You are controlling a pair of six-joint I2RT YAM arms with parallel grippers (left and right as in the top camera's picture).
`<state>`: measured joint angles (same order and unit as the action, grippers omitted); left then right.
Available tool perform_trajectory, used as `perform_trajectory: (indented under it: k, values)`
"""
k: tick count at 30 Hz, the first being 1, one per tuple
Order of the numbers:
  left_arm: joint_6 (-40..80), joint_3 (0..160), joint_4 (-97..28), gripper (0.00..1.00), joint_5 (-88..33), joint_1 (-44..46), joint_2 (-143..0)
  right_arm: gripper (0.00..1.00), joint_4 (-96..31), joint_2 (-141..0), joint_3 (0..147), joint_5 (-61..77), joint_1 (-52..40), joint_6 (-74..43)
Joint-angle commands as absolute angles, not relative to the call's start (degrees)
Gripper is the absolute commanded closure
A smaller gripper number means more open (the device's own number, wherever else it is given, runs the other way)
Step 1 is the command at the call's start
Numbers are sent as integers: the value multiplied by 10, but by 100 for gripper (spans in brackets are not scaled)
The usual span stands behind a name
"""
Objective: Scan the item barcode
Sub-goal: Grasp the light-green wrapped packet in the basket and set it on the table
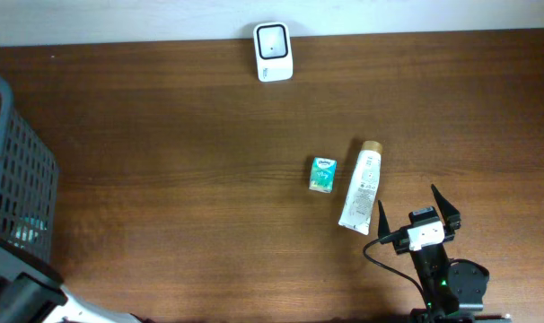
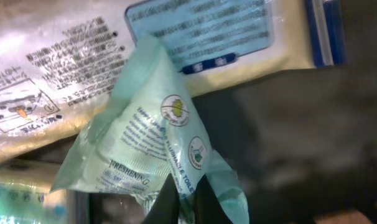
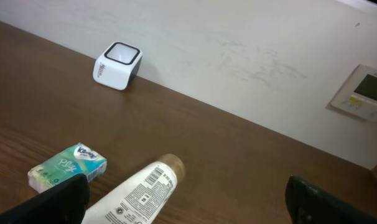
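Pale-green wipes packet [image 2: 152, 146] fills the middle of the left wrist view, pinched at its lower edge by the left gripper [image 2: 183, 198], whose jaws are closed on the thin film there. It is seen lying against a larger white pack with a blue label [image 2: 201, 31] across the top of that frame. The dark surroundings are judged to be the inside of the mesh basket [image 1: 21, 170] at the left edge of the overhead view, though the packet itself cannot be made out from above. No barcode is shown on the face turned to the camera, so it is probably on the far side. The lift is best made straight up and slowly, so that neighbouring packs are not dragged along and the limp film is not pulled from a hold taken so near its edge. The packet should then be carried to the white scanner [image 1: 273, 51] at top centre of the overhead view and turned until the coded face is presented flat to its dark window. The right gripper [image 1: 419, 213], lower right, is held wide apart and empty near the tube [image 1: 362, 187] and tissue pack [image 1: 322, 173].
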<state>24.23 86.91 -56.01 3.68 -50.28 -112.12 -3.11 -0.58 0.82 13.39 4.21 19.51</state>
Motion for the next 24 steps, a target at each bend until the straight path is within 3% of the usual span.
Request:
perform_trajectory:
  k: [1, 5, 9, 12, 17, 24]
  values:
    - [228, 1024, -630, 100, -49, -500, -1102, 1, -30, -2, 3, 133, 45, 192]
    - [220, 1245, -713, 100, -109, -494, -1036, 1, -30, -2, 3, 133, 45, 192]
    - [212, 1305, -717, 100, -214, -455, -961, 1, -30, -2, 3, 133, 45, 192]
    - [168, 1305, -751, 99, -232, -349, -925, 1, -30, -2, 3, 133, 45, 192]
    - [88, 1254, -850, 99, -169, -76, -953, 1, -30, -2, 3, 133, 45, 192]
    - [65, 1039, -748, 99, -122, 169, -1057, 1, -30, -2, 3, 133, 45, 192]
